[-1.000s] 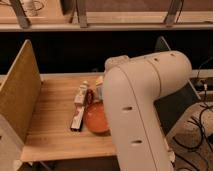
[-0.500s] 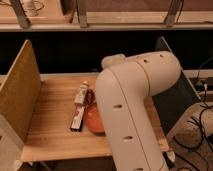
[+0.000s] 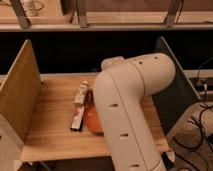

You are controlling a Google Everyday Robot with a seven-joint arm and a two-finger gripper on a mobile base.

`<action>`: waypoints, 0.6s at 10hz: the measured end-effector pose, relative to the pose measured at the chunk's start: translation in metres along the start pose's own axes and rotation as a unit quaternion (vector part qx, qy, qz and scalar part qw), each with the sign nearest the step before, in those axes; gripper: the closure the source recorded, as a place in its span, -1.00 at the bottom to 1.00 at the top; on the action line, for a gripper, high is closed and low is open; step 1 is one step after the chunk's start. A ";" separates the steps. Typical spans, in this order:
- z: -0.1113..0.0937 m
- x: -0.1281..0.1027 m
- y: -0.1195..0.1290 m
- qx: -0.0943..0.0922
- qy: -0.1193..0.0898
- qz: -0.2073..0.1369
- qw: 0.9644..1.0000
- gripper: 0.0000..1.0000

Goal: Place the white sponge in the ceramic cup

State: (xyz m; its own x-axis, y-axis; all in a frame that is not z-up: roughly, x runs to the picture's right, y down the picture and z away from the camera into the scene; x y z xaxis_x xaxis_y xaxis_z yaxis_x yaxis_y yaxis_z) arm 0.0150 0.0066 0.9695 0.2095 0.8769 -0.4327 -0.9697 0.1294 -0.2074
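My white arm [image 3: 130,100] fills the middle of the camera view and covers much of the wooden table [image 3: 50,130]. The gripper is hidden behind the arm's far end, somewhere over the table's middle. An orange round ceramic vessel [image 3: 91,123] shows partly at the arm's left edge, its right side covered. A long packet with a dark bottom end [image 3: 78,107] lies to its left, with a small pale end [image 3: 84,85] at its top. A reddish-brown item [image 3: 89,96] lies between the packet and the arm. I cannot pick out a white sponge for certain.
A tall wooden panel [image 3: 19,95] walls the table's left side and a dark panel [image 3: 180,95] stands on the right. Cables [image 3: 200,125] hang off to the right of the table. A shelf with metal legs [image 3: 80,15] runs along the back.
My arm has swung left and lower, covering more of the orange vessel and the table's middle. The packet has not moved.
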 end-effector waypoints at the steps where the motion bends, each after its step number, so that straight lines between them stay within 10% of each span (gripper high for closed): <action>1: 0.005 0.000 0.000 0.001 0.004 0.001 1.000 -0.60; 6: 0.027 0.002 0.004 -0.004 0.022 0.007 1.000 -0.60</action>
State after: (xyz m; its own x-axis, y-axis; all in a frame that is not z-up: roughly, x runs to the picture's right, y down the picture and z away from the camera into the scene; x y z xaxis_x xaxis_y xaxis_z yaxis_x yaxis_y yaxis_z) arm 0.0085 0.0210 0.9917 0.2008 0.8575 -0.4737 -0.9716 0.1127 -0.2080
